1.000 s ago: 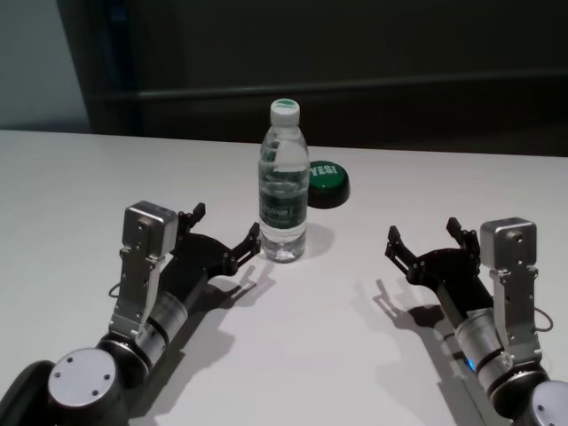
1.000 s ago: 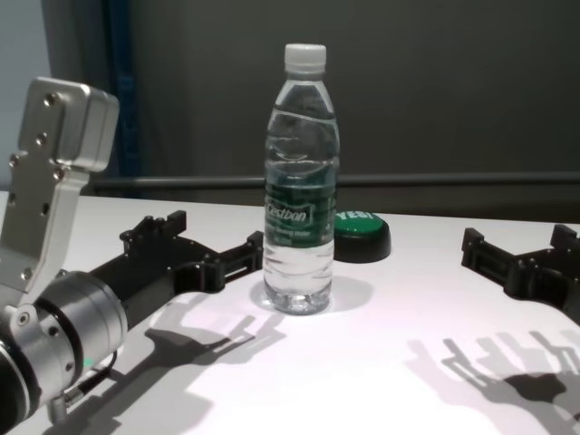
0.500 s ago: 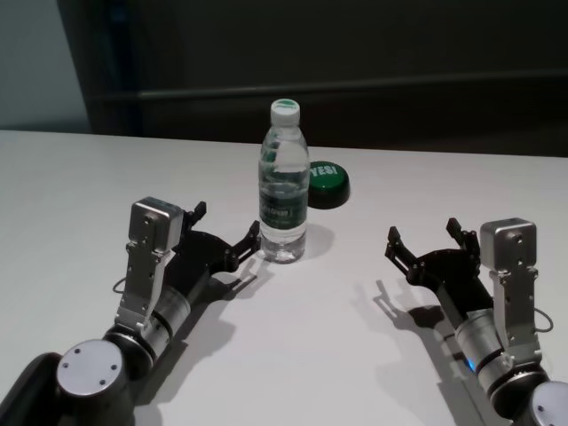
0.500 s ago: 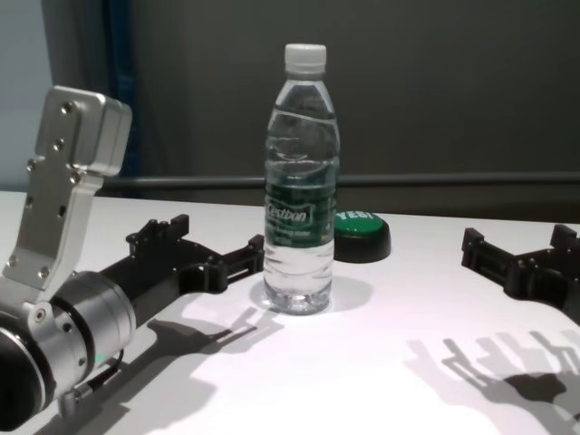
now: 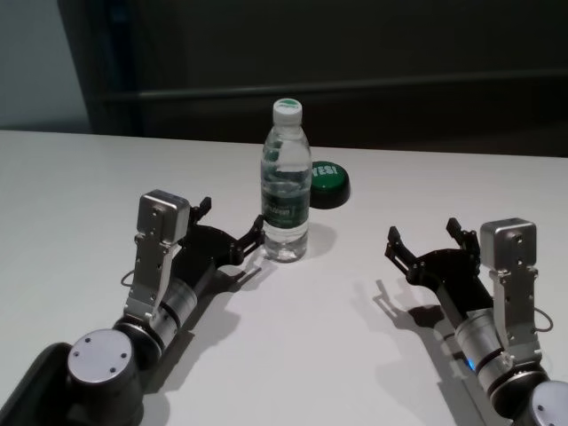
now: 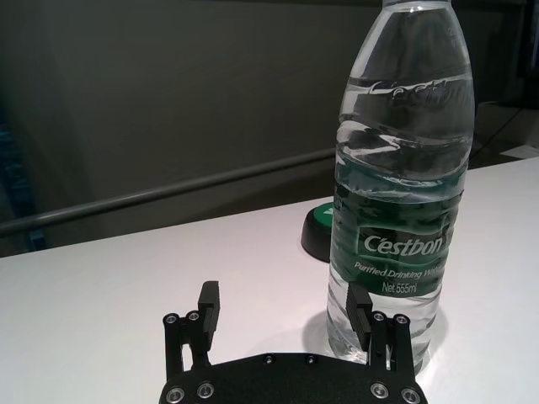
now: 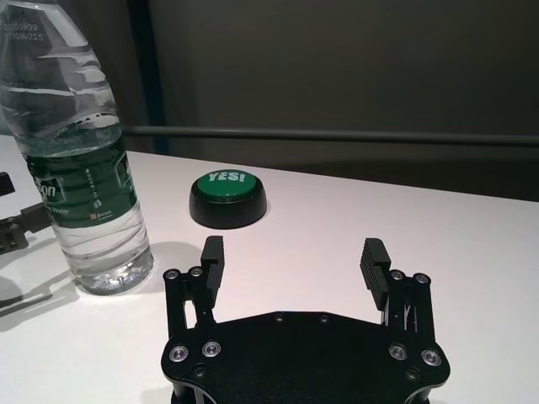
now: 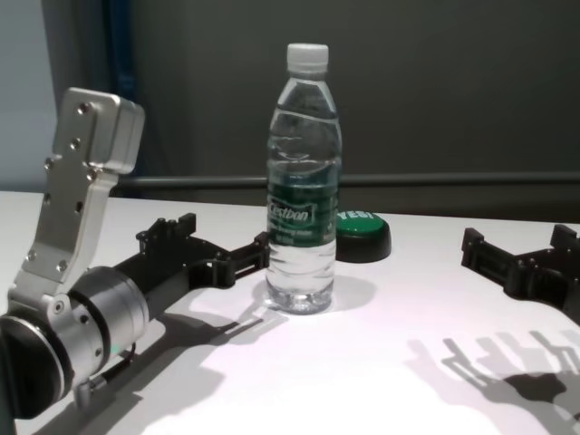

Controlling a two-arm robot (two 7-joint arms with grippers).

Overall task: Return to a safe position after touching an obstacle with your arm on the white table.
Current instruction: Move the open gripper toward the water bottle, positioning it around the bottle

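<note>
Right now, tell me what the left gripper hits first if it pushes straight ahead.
The left gripper is open, and one of its fingers is already at the bottle near its base. Going on, that finger would likely push the bottle; the other finger's path looks free.

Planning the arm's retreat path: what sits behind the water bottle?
A green button on a black base sits behind the water bottle, to its right; the bottle covers the button's left edge.

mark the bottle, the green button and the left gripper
bottle (image 5: 285, 202), head view, on the green label band.
green button (image 7: 228, 178), right wrist view, on its green top.
left gripper (image 6: 286, 313), left wrist view, midway between the open fingertips.
</note>
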